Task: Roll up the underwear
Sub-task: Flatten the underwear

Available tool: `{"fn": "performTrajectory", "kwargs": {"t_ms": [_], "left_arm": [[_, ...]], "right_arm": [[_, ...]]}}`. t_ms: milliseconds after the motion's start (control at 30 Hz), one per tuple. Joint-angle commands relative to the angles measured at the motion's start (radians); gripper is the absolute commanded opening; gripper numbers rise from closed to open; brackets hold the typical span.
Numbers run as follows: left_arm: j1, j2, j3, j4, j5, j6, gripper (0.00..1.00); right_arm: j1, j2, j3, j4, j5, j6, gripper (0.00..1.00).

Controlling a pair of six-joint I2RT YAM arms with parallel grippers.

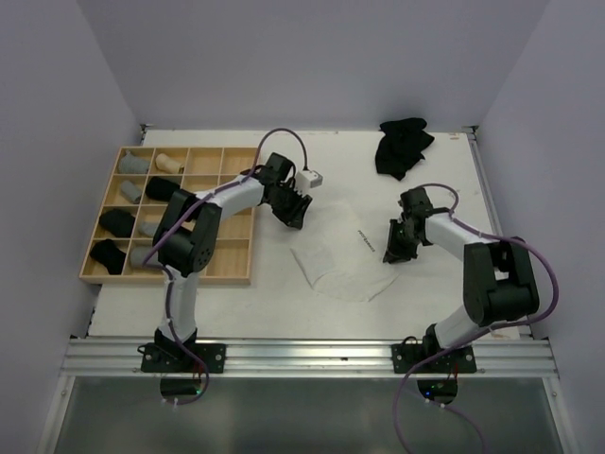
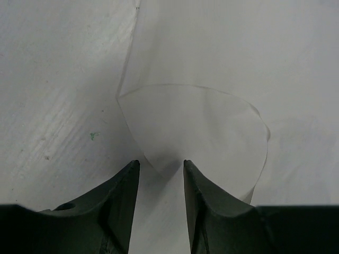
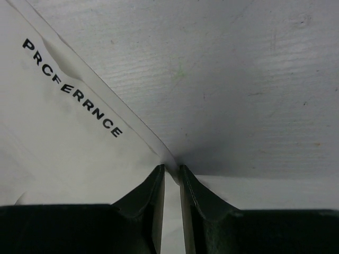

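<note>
**Top view.** We list one white underwear (image 1: pixel 345 263), spread flat on the worktop (image 1: pixel 340 170) between the two sets of fingers. The left fingers (image 1: pixel 293 213) are at its far-left corner. The right fingers (image 1: pixel 395 251) are at its right edge, by the printed waistband. We also list black underwear (image 1: pixel 404 144) in a heap well beyond the right fingers. A wooden tray (image 1: pixel 227 277) sits left of the left fingers and holds grey, black and beige rolls (image 1: pixel 132 165).

**Left wrist view.** We find the left fingers (image 2: pixel 159 168) drawn close with a small gap left. The white underwear lies flat beneath and ahead of the tips. Bare worktop (image 2: pixel 53 106) lies to their left.

**Right wrist view.** We find the right fingers (image 3: pixel 172 170) all but closed, pinching the edge of the white underwear (image 3: pixel 63 143). Its lettering runs ahead and left of the tips, and bare worktop (image 3: pixel 254 95) lies ahead and right.
</note>
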Motion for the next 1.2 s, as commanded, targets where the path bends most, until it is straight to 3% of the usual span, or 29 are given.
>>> {"fn": "performTrajectory", "kwargs": {"t_ms": [0,133,300,533,567,667,733,867,1000,1167], "left_arm": [[-0.027,0.084,0.050,-0.010,-0.041,-0.020,0.42],[-0.035,0.153,0.106,-0.007,-0.065,-0.032,0.19],[-0.033,0.241,0.208,-0.007,-0.085,-0.016,0.00],[-0.038,0.370,0.467,-0.037,0.024,0.051,0.00],[-0.039,0.391,0.486,-0.031,0.034,0.051,0.03],[-0.039,0.381,0.517,-0.002,0.050,0.048,0.27],[-0.029,0.336,0.467,0.036,0.093,0.039,0.38],[0.048,0.093,0.269,0.184,0.243,-0.026,0.45],[0.152,-0.044,0.149,0.130,0.448,-0.033,0.46],[0.163,-0.135,-0.021,0.044,0.496,0.022,0.44]], "right_arm": [[0.032,0.004,-0.081,-0.011,-0.004,0.024,0.22],[0.061,-0.031,-0.111,-0.008,-0.020,0.050,0.22],[0.114,-0.105,-0.154,-0.001,-0.066,0.128,0.22],[0.237,-0.143,-0.150,0.054,-0.164,0.191,0.22],[0.245,-0.151,-0.138,0.068,-0.173,0.194,0.22],[0.250,-0.181,-0.089,0.068,-0.123,0.190,0.23],[0.248,-0.231,-0.058,0.064,-0.072,0.182,0.25],[0.243,-0.271,0.019,0.094,-0.023,0.166,0.26],[0.243,-0.229,0.039,0.201,-0.072,0.192,0.28],[0.243,-0.107,0.072,0.283,-0.084,0.219,0.26]]}}
